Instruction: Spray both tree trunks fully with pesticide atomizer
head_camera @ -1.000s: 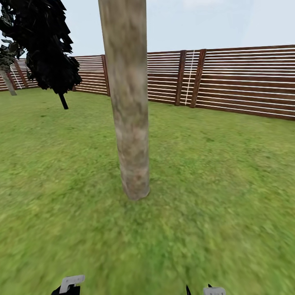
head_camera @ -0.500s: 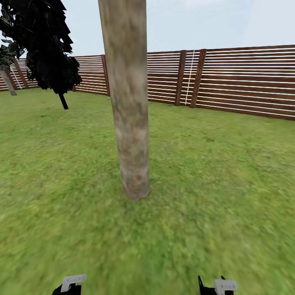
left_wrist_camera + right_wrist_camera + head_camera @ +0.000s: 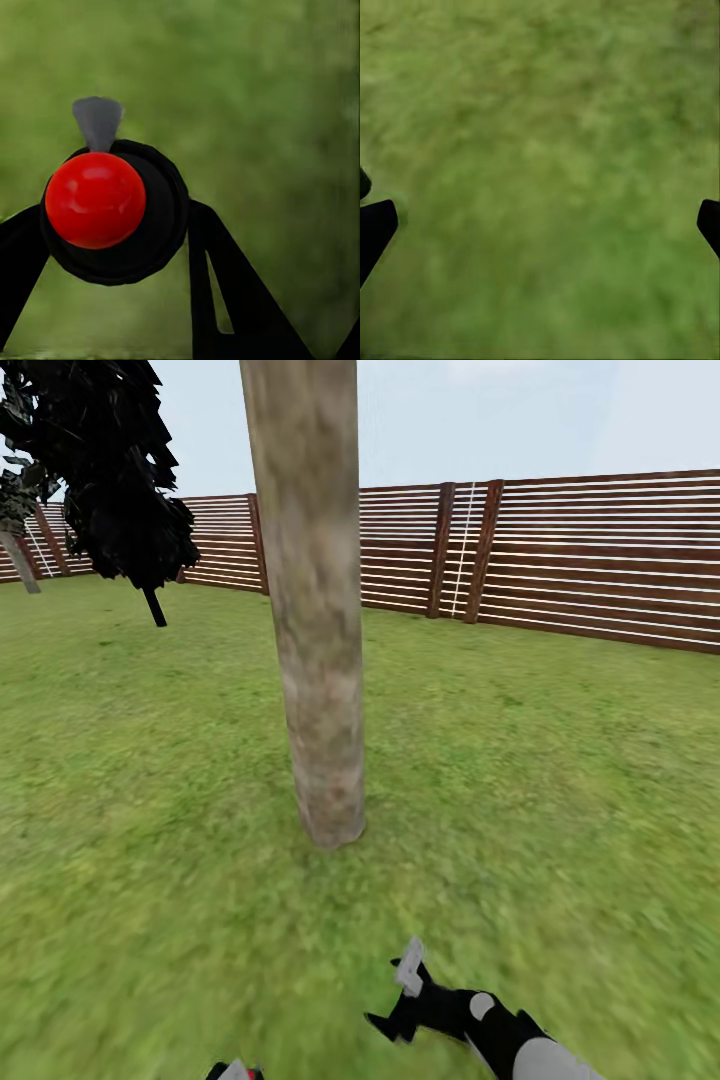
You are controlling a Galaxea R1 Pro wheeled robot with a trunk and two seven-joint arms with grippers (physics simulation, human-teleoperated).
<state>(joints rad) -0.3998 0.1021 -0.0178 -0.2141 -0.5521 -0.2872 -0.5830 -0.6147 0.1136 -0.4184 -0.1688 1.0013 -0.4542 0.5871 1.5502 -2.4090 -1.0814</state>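
Straight ahead of the robot, the tree trunk [image 3: 318,630] rises from the floor [image 3: 560,780] as a thick, smooth, slightly leaning column, grey-brown with dull green mottling and a paler patch near its foot, running out of the head view at the top. Its base meets blurry, mottled green grass. Behind it a brown slatted fence [image 3: 600,555] rings the lawn, and far off on the left stands a second tree [image 3: 120,480] with a dark, ragged crown on a thin dark stem.

Low in the head view the right pincer [image 3: 395,995] reaches forward over the grass, well short of the trunk, with a pale tab on its upper finger and a black and grey arm behind it. From the right wrist view its two black fingertips [image 3: 375,229] stand wide apart at the edges with nothing but grass between them, so it is released.

The left pincer [image 3: 235,1072] just peeps up at the bottom edge of the head view. Through its wrist camera the black fingers [image 3: 225,292] flank the pesticide atomizer [image 3: 112,214], seen end-on as a round black body with a glossy red ball on it and a small grey nozzle sticking out beyond; the pincer appears clenched on it, above the grass
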